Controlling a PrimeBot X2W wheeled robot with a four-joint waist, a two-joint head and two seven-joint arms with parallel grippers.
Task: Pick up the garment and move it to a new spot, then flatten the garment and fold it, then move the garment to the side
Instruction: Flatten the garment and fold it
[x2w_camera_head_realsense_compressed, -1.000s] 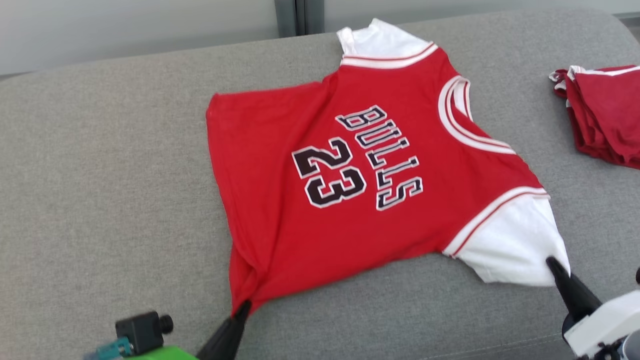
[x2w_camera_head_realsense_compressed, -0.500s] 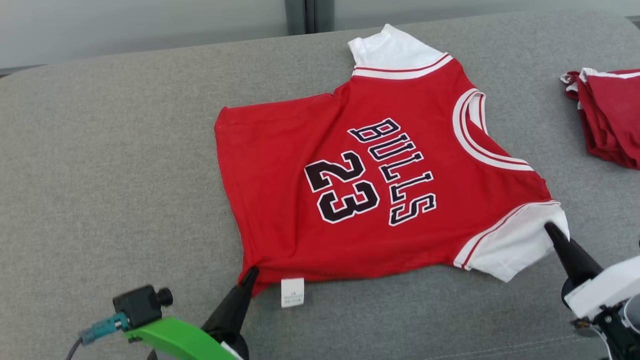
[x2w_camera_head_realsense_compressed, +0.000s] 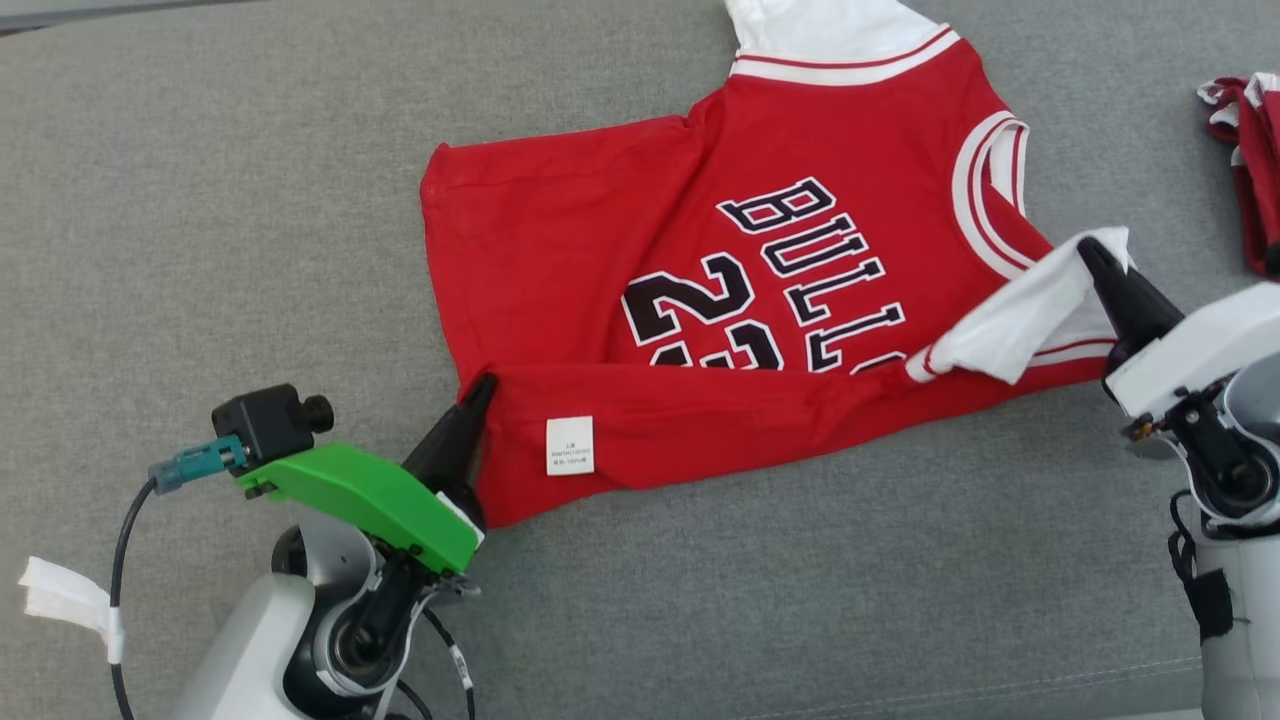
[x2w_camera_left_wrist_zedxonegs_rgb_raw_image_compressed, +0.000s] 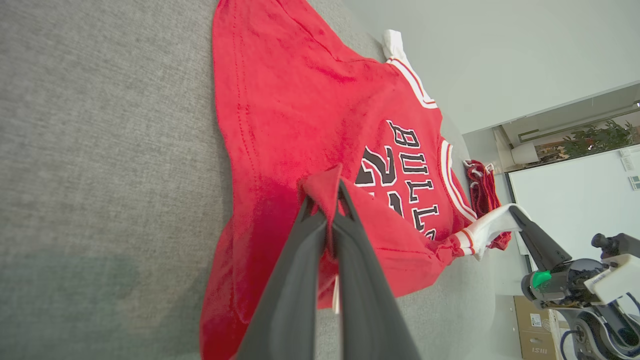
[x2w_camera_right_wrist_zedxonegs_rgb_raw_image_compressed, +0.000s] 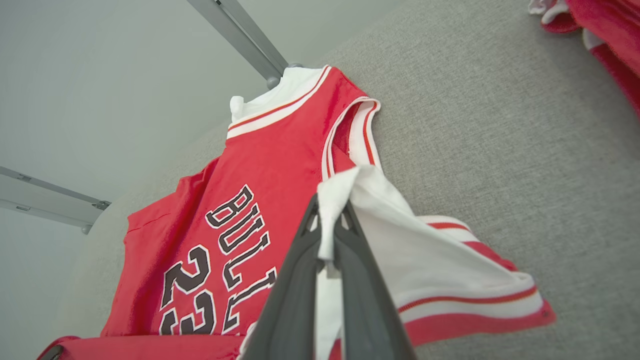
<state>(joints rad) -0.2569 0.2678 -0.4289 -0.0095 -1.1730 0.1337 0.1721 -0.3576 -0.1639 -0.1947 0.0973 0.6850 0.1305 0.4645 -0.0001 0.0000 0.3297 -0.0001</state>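
Key relation: the jersey lies beyond both tools, i.e. up the head view, away from the robot. It rests on the grey couch, about mid-surface. Its long axis runs L–R across that view, hem toward the robot's left, collar toward its right.

The left tool is clamped on the near hem corner, w/ red cloth pinched between the fingers in the left wrist view. The right tool is clamped on the near sleeve, w/ white cloth pinched likewise in the right wrist view. Each arm has its own end, so no crossing is needed.

The line btw the two tools runs roughly along the long axis, so the fold prob. goes the short way, near edge over toward far edge. The right tool sits further up the view than the left, so the crease looks slanted. The left end likely needs to catch up, or the fold skews.

Looks:
- Red body, white sleeves and trim, black "BULLS" and "23" outlined white, print side up.
- The near strip is turned over onto the body and hides the lower part of the digits.
- A white label shows on that strip.
- The near sleeve is raised off the couch, just beside the collar trim.
- The far sleeve lies flat at the view's top edge.
- The hem-side part lies flat w/ few wrinkles.

A pile of other red garments sits at the right edge, well apart.
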